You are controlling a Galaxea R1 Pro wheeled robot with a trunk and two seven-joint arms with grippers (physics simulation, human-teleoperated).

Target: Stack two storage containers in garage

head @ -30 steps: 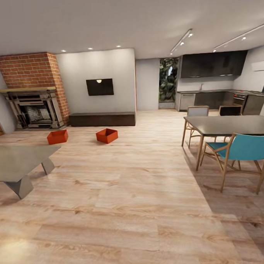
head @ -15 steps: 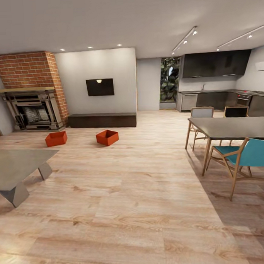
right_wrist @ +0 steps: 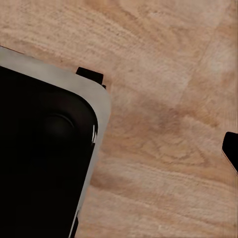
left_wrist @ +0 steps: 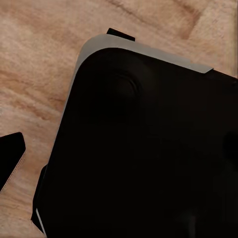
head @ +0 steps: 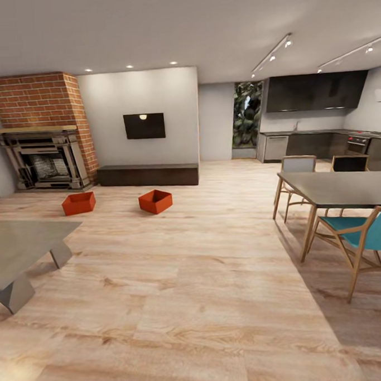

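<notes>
We see two storage containers, one (head: 78, 203) before the fireplace (head: 44, 164), the other (head: 155, 201) before the low dark bench (head: 148, 175), both on the living room's wood floor (head: 206, 279). We cannot tell either gripper's jaw state.

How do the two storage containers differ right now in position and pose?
The left container sits nearer the fireplace, roughly square to the view; the right container lies before the dark bench, turned corner-on. Both are orange-red, open-topped, upright, apart on the wood floor.
</notes>
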